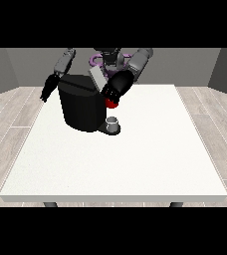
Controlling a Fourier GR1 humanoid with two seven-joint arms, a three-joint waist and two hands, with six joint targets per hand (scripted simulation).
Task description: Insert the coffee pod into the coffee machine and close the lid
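The black coffee machine stands on the far left part of the white table. Its grey lid is tilted up at the top. The hand at the view's right is at the machine's upper right side, just below the lid and right above a red thing at the machine. A small grey thing sits on the machine's base under the red thing; I cannot tell it for the pod. The hand at the view's left hangs beside the machine's left side with relaxed fingers, holding nothing.
The robot's torso is behind the machine at the table's far edge. Wooden floor surrounds the table.
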